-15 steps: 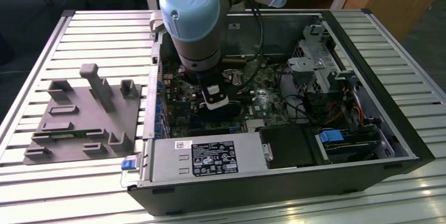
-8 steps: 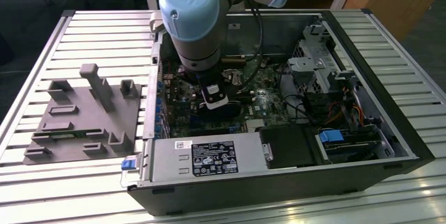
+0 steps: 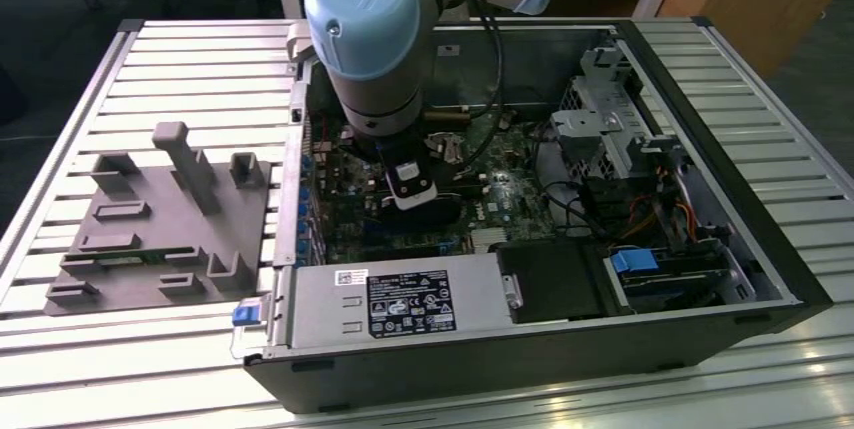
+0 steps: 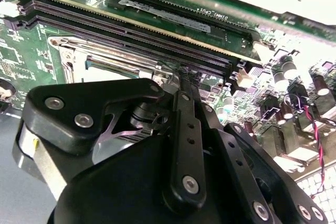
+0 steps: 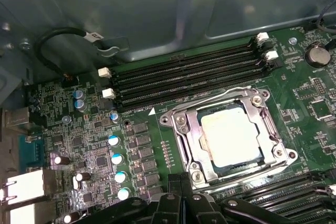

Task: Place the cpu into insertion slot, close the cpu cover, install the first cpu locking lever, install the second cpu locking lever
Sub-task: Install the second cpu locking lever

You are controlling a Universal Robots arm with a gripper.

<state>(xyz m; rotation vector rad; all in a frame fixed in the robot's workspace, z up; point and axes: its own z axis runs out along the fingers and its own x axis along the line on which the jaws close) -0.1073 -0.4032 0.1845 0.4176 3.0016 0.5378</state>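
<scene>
Arm reaching down into computer case (image 3: 694, 279), gripper (image 3: 407, 194) state unclear, above cpu (image 5: 231, 135), cpu cover (image 5: 186, 129) closed.

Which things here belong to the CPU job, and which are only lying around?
Job:
- cpu, seated in the socket
- cpu cover, closed flat around it
- gripper, low beside the socket

Not the job:
- memory slots
- grey fixture plate beside the case
- power supply
- drive cage
</scene>
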